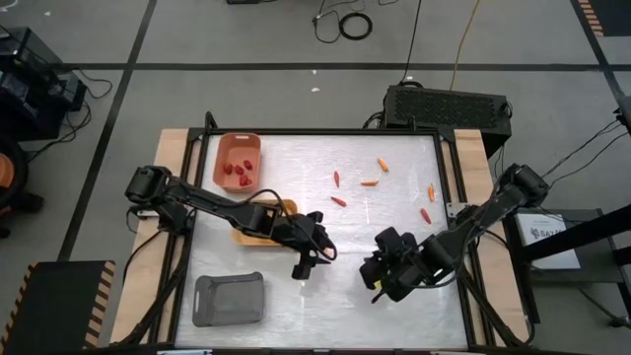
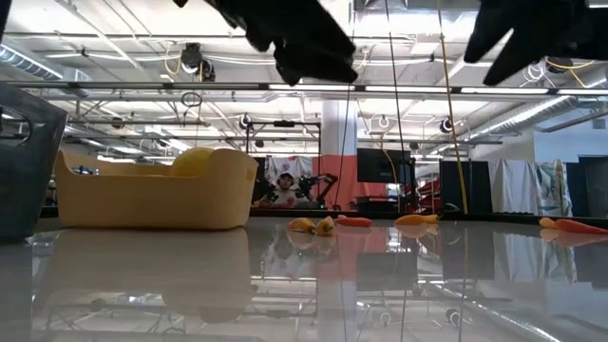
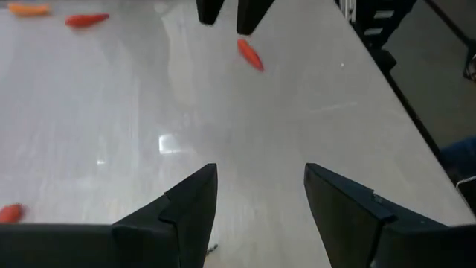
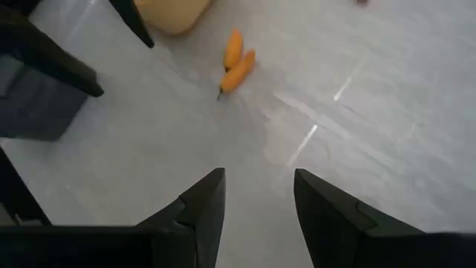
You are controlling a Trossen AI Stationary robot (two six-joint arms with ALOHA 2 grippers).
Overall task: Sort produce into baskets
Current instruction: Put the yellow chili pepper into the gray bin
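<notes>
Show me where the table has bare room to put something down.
Free: the strip between the grey basket and the left claw, and the near right corner beside the right claw. Crowded: the far right part, where orange and red sticks lie scattered, and around the salmon basket.

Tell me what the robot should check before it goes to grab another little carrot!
1. Left gripper empty: ok; the left wrist view shows open fingers with only bare table between them.
2. Right gripper empty: ok; open above the table, nothing between its fingers.
3. Pieces left to sort: not ok; carrot-like sticks lie loose on the far half of the table.
4. Salmon basket reachable: ok; it sits at the far left corner holding red pieces.
5. Yellow basket clear: cannot tell from above, the left arm covers most of it.
6. Grey basket ready: ok; nothing shows in it.
</notes>
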